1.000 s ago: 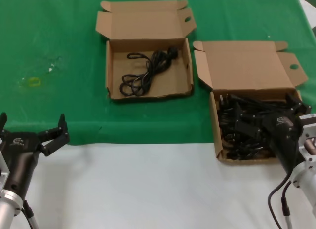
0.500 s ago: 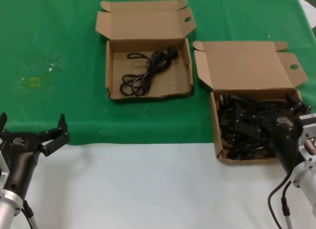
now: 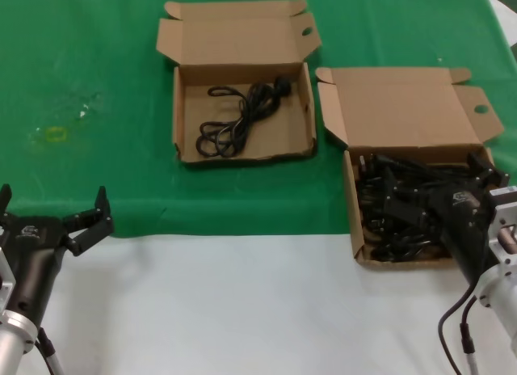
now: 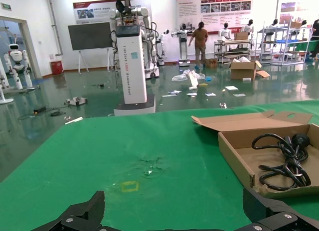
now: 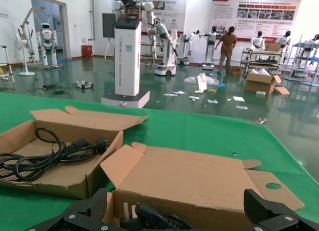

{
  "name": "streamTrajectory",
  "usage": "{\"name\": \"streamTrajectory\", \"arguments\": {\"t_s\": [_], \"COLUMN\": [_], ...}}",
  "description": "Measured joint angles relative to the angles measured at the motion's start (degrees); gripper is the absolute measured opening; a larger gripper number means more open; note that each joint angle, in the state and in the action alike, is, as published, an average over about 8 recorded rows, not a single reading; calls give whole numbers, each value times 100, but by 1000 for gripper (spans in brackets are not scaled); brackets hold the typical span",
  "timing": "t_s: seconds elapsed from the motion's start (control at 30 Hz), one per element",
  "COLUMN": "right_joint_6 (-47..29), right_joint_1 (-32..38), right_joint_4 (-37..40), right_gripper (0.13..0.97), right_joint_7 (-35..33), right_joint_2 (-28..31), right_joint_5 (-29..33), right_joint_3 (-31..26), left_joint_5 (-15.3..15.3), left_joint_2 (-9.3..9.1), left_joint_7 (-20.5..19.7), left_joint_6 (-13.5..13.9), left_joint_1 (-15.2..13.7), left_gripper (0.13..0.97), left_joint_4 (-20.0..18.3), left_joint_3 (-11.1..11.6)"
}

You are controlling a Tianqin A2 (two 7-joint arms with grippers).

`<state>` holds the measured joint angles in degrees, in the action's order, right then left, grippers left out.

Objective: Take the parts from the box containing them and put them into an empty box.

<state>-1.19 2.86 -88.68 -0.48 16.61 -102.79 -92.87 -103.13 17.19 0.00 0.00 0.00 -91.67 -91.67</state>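
Hovering open over cord-filled box (image 3: 412,116), right end effector (image 3: 420,199), left end effector (image 3: 52,209) open, idle.

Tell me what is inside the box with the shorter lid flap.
The box with the shorter lid flap holds one loose bundle of black cord with a plug, lying on its bare cardboard floor. Nothing else shows there; the floor is visible through the cord loops.

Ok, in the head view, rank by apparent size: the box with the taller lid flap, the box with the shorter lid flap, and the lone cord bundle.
1. Box with the taller lid flap, though it sits nearer the camera and partly behind the right end effector.
2. Box with the shorter lid flap, close in size, so this order is unsure.
3. Lone cord bundle, clearly smallest.
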Motion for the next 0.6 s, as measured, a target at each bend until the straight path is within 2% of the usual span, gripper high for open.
{"name": "streamTrajectory", "arguments": {"t_s": [0.6], "right_joint_6": [0], "right_joint_1": [0], "right_joint_4": [0], "right_gripper": [966], "right_joint_7": [0], "right_joint_2": [0], "right_joint_5": [0], "right_joint_3": [0], "left_joint_5": [0], "left_joint_2": [0], "left_joint_7": [0], "left_joint_6": [0], "left_joint_1": [0], "left_gripper": [966], "left_joint_4": [0], "left_joint_3": [0]}}
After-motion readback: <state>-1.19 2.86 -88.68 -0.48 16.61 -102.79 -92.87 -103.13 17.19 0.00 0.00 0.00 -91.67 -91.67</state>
